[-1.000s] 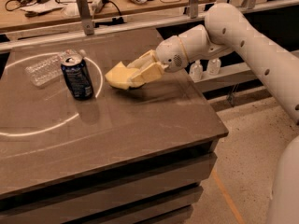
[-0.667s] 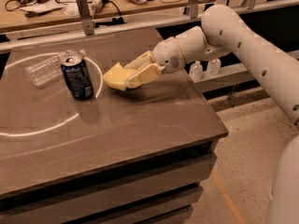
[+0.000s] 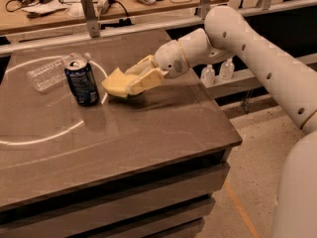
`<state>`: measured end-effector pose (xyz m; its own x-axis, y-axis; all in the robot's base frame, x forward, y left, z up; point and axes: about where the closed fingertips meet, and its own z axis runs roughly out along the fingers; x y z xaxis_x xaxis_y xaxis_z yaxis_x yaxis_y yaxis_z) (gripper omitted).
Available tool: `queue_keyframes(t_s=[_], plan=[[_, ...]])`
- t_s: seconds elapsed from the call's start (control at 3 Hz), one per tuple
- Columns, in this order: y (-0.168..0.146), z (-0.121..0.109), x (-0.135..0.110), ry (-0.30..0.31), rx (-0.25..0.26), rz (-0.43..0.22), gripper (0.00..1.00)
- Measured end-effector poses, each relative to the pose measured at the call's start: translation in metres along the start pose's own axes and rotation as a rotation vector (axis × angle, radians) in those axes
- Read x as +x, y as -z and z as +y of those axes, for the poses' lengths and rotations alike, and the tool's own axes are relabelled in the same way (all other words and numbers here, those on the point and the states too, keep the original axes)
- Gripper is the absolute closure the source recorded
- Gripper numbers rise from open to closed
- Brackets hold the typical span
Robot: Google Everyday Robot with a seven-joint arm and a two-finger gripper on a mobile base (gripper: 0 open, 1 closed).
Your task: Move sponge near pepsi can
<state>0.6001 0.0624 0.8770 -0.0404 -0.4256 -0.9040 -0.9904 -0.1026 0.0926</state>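
sponge (image 3: pixel 117 83) edged nearer pepsi can (image 3: pixel 82 82), gripped between end effector (image 3: pixel 134 81) fingers

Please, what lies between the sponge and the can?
Camera view: only brown tabletop with a white arc; gripper clasps pale yellow foam sponge beside dark blue aluminium can.

A dark brown table (image 3: pixel 148 143) bears a thin white ring (image 3: pixel 44 138) drawn on its left half, and a clear plastic bottle (image 3: pixel 47 73) lies on its side inside the ring

The gripper (image 3: pixel 131 86) holds the sponge (image 3: pixel 116 83) low over the table's middle

Behind, a wooden bench (image 3: pixel 49 19) carries cables, and two small white bottles (image 3: pixel 217 72) stand on a ledge at right
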Motion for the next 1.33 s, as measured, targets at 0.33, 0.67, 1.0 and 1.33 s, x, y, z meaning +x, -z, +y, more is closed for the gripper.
queue_keyframes(t_s=[0.33,0.67,1.0,1.33], plan=[[-0.0058,-0.0004,-0.0009,-0.003,-0.030,-0.005,0.61],[-0.0122,-0.0006,-0.0007,-0.007,-0.060,-0.007,0.30],[-0.0147,-0.0005,-0.0007,-0.008,-0.071,-0.008,0.07],[-0.0155,-0.0003,-0.0007,-0.010,-0.075,-0.008,0.00]])
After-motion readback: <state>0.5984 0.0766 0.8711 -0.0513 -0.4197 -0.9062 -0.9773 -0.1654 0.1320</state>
